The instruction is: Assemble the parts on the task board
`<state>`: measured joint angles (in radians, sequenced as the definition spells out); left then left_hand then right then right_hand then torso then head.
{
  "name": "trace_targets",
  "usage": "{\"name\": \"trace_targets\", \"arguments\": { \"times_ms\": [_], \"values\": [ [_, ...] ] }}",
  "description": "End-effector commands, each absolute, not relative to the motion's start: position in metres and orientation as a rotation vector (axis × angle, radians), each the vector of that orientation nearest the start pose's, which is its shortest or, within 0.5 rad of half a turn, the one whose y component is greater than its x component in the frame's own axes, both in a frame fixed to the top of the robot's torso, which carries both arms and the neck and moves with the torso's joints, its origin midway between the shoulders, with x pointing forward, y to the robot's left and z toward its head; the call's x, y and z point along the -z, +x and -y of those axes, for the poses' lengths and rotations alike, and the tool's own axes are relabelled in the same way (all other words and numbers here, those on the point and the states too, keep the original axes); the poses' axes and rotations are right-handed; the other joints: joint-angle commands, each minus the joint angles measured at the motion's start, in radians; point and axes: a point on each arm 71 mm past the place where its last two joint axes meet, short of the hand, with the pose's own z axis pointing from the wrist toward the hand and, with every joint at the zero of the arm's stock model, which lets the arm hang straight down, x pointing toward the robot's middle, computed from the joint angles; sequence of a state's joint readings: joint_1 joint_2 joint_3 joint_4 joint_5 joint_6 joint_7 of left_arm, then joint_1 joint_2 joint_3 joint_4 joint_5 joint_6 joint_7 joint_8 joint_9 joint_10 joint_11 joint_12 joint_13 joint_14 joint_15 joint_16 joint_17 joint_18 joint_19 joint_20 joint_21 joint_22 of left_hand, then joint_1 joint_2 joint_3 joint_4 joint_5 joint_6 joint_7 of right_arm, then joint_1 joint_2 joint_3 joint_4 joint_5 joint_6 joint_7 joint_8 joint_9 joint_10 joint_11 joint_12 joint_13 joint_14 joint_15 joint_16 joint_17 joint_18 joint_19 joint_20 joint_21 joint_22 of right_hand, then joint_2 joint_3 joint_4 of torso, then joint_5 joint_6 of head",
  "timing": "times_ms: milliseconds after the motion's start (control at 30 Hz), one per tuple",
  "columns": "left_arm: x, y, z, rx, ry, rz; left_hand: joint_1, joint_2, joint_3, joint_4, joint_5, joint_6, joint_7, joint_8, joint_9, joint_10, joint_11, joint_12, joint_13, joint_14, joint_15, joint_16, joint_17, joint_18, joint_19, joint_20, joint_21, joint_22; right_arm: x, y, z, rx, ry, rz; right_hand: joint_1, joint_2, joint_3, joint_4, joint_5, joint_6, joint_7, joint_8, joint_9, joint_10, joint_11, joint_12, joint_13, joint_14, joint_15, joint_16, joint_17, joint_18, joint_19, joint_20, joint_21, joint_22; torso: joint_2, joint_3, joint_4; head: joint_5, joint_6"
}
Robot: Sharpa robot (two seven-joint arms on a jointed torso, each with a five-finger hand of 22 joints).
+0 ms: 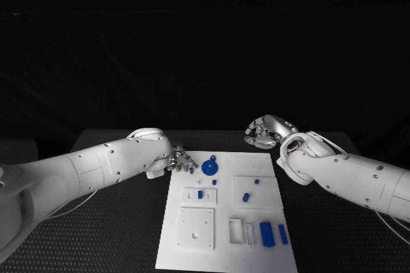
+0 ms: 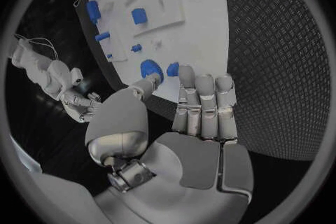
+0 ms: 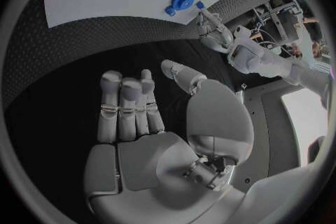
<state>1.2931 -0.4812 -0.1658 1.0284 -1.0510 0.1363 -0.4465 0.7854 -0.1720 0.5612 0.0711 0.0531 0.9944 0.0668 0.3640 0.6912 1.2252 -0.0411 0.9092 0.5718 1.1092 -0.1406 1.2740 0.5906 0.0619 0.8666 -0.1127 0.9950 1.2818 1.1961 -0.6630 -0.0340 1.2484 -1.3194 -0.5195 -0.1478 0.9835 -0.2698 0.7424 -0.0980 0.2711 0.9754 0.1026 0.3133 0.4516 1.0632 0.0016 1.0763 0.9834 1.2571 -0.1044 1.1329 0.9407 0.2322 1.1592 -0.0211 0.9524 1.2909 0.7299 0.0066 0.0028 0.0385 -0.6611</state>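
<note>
The white task board [image 1: 224,249] lies in the middle of the black table. A blue disc [image 1: 210,168] with a stem stands near its far edge, and my left hand [image 1: 177,161] hovers at the far left corner beside it. A small blue part [image 2: 173,69] sits right at the fingertips [image 2: 186,74], between them and the thumb; the fingers are straight and the thumb stands apart from it. The same part [image 3: 199,5] appears at that hand's tips in the right wrist view. My right hand [image 1: 263,133] hangs over the table beyond the board's far right corner, fingers partly curled, holding nothing.
More blue parts are spread over the board: one in a white block [image 1: 201,194], one on the right [image 1: 246,196], two long ones [image 1: 266,233] near the front right. A square white plate [image 1: 197,228] lies at the front left.
</note>
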Motion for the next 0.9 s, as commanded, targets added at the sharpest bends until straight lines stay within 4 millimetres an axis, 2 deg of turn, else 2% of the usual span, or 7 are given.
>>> {"name": "trace_targets", "arguments": {
  "times_ms": [33, 300, 467, 900],
  "values": [
    [0.2385, 0.5586, -0.1743, 0.306, -0.175, -2.292, -0.002, 0.012, -0.007, -0.001, -0.003, -0.007, 0.002, -0.006, 0.001, -0.008, -0.001, -0.003, 0.002, -0.008, -0.003, 0.005, -0.001, -0.017, -0.007, -0.118, -0.003, 0.001, 0.1916, 0.5376, 0.1983, -0.581, 0.122, -1.532, -0.009, -0.001, -0.007, 0.001, 0.005, 0.003, 0.011, -0.002, 0.001, -0.004, 0.000, 0.005, -0.001, -0.003, -0.002, -0.005, 0.001, 0.030, -0.005, -0.004, -0.004, 0.001, -0.001, 0.0012, 0.0006, -0.002, -0.002],
    [0.2422, 0.5590, -0.1738, 0.309, -0.183, -2.306, 0.007, 0.036, -0.018, -0.013, -0.002, -0.006, 0.001, -0.007, 0.002, -0.008, -0.002, -0.001, 0.003, -0.007, -0.003, 0.010, -0.002, -0.017, -0.007, -0.119, -0.003, 0.005, 0.1916, 0.5375, 0.1981, -0.582, 0.122, -1.532, -0.009, -0.001, -0.007, 0.001, 0.005, 0.003, 0.011, -0.002, 0.001, -0.004, 0.000, 0.005, -0.001, -0.002, -0.002, -0.005, 0.001, 0.030, -0.005, -0.004, -0.005, 0.001, -0.002, 0.0011, 0.0014, -0.003, -0.002],
    [0.2451, 0.5583, -0.1724, 0.315, -0.182, -2.321, 0.023, 0.060, -0.029, -0.040, -0.002, -0.003, 0.001, -0.007, 0.002, -0.008, -0.002, 0.001, 0.004, -0.008, -0.004, 0.013, -0.004, -0.018, -0.007, -0.120, -0.004, 0.009, 0.1916, 0.5375, 0.1977, -0.583, 0.121, -1.532, -0.009, 0.000, -0.007, 0.001, 0.005, 0.003, 0.011, -0.002, 0.001, -0.004, 0.000, 0.005, -0.001, -0.002, -0.002, -0.005, 0.001, 0.030, -0.005, -0.004, -0.005, 0.001, -0.002, 0.0011, 0.0011, -0.003, -0.003],
    [0.2480, 0.5599, -0.1729, 0.317, -0.197, -2.327, 0.031, 0.090, -0.037, -0.066, -0.002, 0.000, 0.000, -0.009, 0.001, -0.006, -0.003, 0.002, 0.005, -0.008, -0.004, 0.017, -0.006, -0.019, -0.006, -0.120, -0.005, 0.013, 0.1916, 0.5373, 0.1973, -0.584, 0.120, -1.533, -0.009, 0.000, -0.007, 0.001, 0.006, 0.003, 0.010, -0.002, 0.001, -0.004, 0.000, 0.006, -0.002, -0.002, -0.002, -0.006, 0.001, 0.030, -0.005, -0.004, -0.005, 0.001, -0.001, 0.0010, 0.0010, -0.005, -0.004]
  ]
}}
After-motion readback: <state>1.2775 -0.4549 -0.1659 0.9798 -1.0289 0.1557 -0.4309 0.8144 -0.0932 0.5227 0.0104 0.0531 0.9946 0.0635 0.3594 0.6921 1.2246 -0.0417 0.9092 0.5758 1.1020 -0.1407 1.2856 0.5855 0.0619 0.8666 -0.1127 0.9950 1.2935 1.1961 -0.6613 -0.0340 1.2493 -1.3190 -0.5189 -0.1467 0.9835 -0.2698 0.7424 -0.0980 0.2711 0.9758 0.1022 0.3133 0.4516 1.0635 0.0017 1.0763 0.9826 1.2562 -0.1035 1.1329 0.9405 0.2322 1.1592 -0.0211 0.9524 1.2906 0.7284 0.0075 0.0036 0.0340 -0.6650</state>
